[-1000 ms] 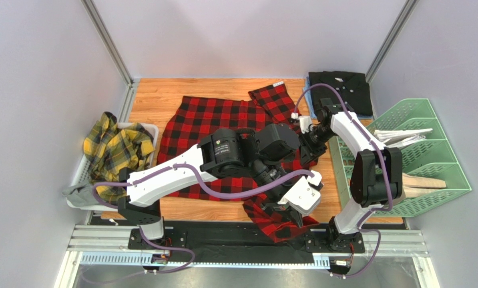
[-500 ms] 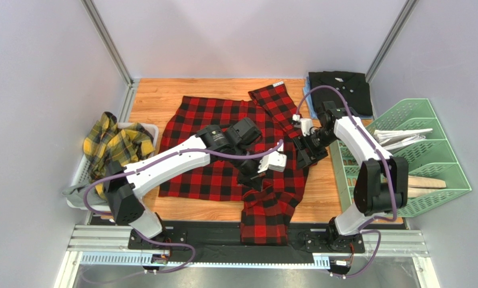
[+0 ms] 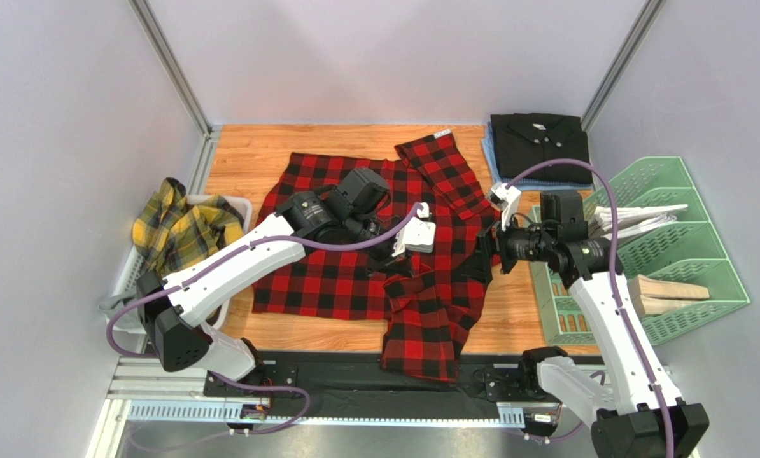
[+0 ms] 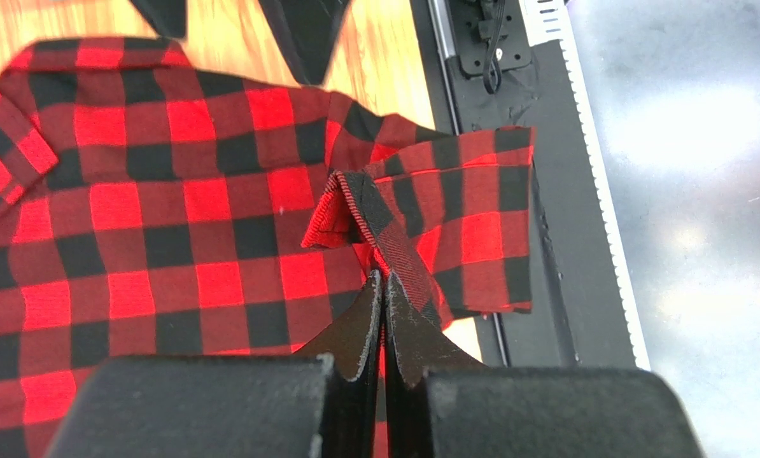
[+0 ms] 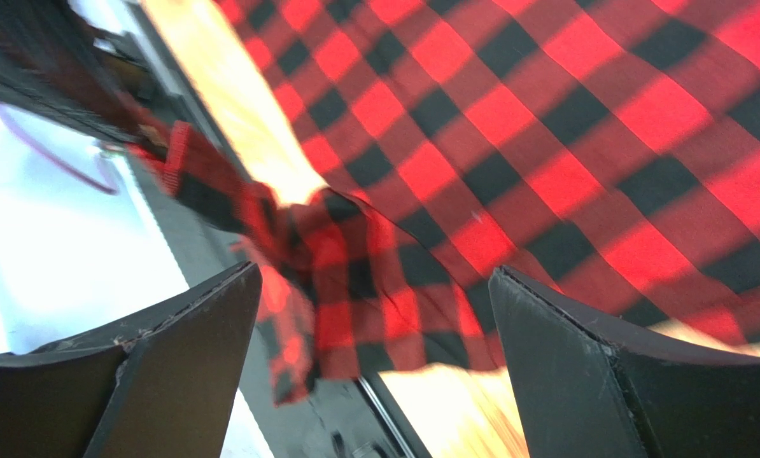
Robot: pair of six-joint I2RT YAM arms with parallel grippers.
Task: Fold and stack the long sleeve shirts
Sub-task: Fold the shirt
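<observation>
The red-and-black check shirt (image 3: 341, 243) lies spread across the middle of the wooden table, one part hanging over the front edge. My left gripper (image 3: 394, 261) is shut on a raised fold of it (image 4: 369, 215), the pinch seen close in the left wrist view (image 4: 384, 286). At the shirt's right edge my right gripper (image 3: 485, 254) stands open and holds nothing; the right wrist view shows check cloth below its spread jaws (image 5: 372, 286). A folded black shirt (image 3: 539, 143) rests at the back right. In a basket at the left the yellow plaid shirt (image 3: 185, 234) is crumpled.
A white basket (image 3: 242, 204) holds the yellow shirt at the table's left edge. A green divided rack (image 3: 685, 176) with papers and wooden pieces stands at the right. A black rail (image 3: 355, 377) runs along the front edge. Grey walls enclose the table.
My left gripper carried the shirt's fold from the front right corner leftward and toward the middle. My right gripper opened wide, let go of the cloth, and rose.
</observation>
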